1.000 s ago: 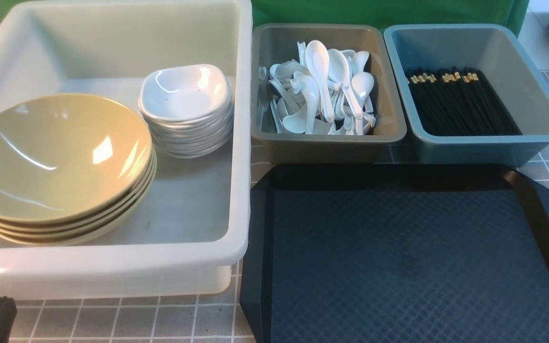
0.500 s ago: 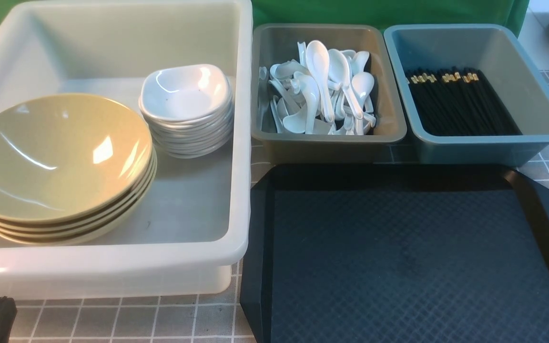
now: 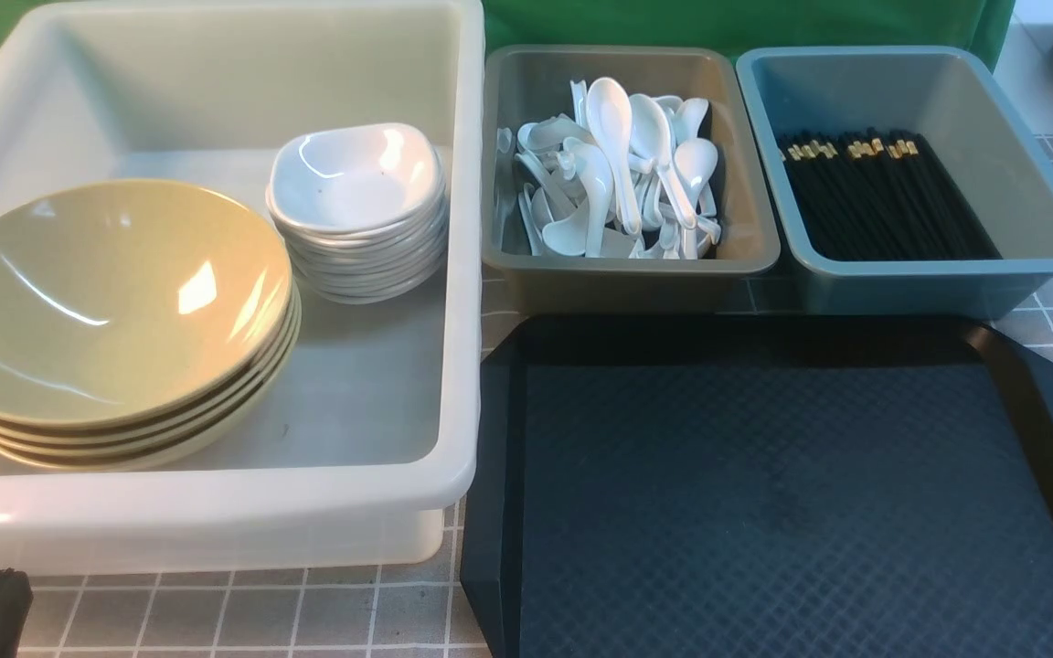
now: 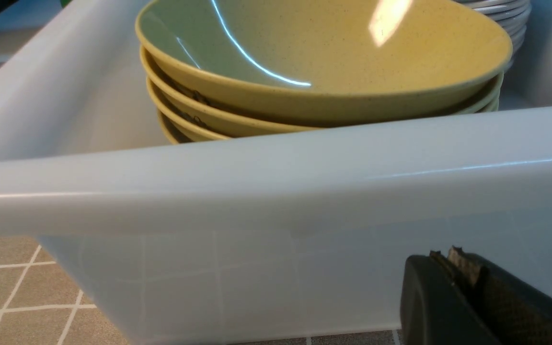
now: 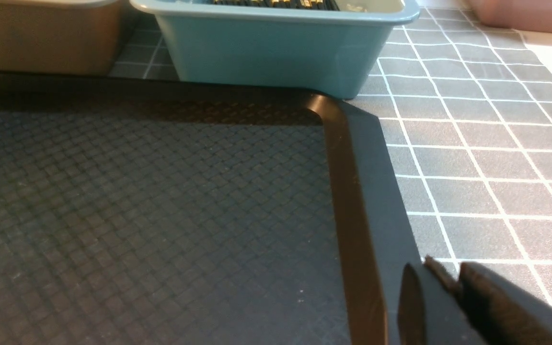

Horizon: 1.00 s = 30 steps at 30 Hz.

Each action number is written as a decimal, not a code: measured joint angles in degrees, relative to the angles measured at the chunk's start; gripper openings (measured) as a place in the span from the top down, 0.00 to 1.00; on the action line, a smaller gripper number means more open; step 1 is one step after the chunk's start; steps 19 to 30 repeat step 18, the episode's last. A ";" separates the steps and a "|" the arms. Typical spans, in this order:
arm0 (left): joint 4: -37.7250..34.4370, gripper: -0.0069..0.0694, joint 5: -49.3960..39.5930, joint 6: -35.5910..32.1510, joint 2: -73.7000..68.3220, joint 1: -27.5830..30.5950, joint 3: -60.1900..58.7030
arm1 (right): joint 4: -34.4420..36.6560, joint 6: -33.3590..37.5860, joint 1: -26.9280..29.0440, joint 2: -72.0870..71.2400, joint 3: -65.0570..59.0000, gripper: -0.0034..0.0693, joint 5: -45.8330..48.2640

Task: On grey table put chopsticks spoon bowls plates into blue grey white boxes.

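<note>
Three boxes: one white box [image 3: 453, 274], one grey box [image 3: 746, 228], one blue box [image 3: 1052, 206]; one black tray [image 3: 764, 493]; four or five green plates [image 3: 106, 302], stacked; a stack of white bowls [image 3: 353, 178], a heap of spoons [image 3: 618, 174] and a bundle of chopsticks [image 3: 883, 196], all uncountable.

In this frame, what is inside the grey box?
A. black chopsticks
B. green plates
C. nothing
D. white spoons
D: the front view shows a heap of white spoons lying in the grey box, while the black chopsticks lie in the blue box beside it.
</note>
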<state>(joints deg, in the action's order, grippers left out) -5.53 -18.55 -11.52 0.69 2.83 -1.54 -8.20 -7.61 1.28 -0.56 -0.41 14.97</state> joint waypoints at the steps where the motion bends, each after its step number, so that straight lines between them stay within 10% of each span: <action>1: 0.00 0.92 0.00 0.00 0.00 0.00 0.00 | 0.00 0.00 0.00 0.00 0.00 0.84 0.00; 30: 0.00 0.92 0.00 0.00 0.00 0.00 0.00 | 0.00 0.00 0.00 0.00 0.00 0.81 0.00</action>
